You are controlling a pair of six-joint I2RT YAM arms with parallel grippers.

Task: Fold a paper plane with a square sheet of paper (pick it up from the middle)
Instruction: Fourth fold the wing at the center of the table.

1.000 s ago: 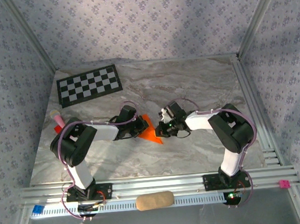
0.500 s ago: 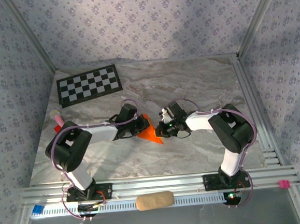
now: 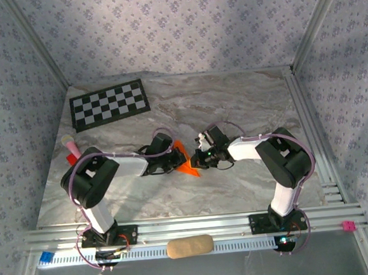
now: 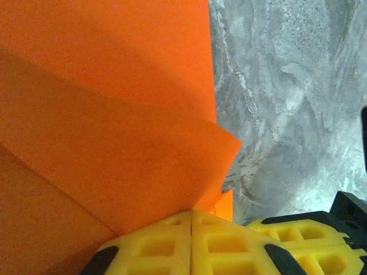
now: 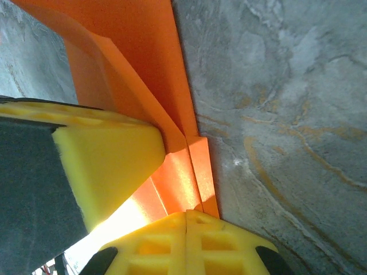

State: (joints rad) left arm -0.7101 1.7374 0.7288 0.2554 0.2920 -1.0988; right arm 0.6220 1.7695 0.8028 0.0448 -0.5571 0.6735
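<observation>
The square sheet of paper [image 3: 187, 161] is a creased, bright orange pointed shape held just above the marble table [image 3: 245, 101], between both grippers. My left gripper [image 3: 174, 158] is shut on its left side. In the left wrist view the folded orange layers [image 4: 114, 114] run into the closed yellow fingertips [image 4: 172, 246]. My right gripper [image 3: 196, 157] is shut on the right side. In the right wrist view narrow orange folds [image 5: 172, 114] enter its closed pads [image 5: 160, 252], with the left gripper's yellow finger [image 5: 103, 154] pressed against the paper beside them.
A black-and-white checkerboard sheet [image 3: 110, 104] lies at the back left. A small red and pink object [image 3: 71, 149] sits at the table's left edge. A tan oblong object [image 3: 190, 246] rests on the front rail between the arm bases.
My left gripper has shifted a little to the right and nearer, sliding over the paper closer to the right gripper. The right arm has held still.
</observation>
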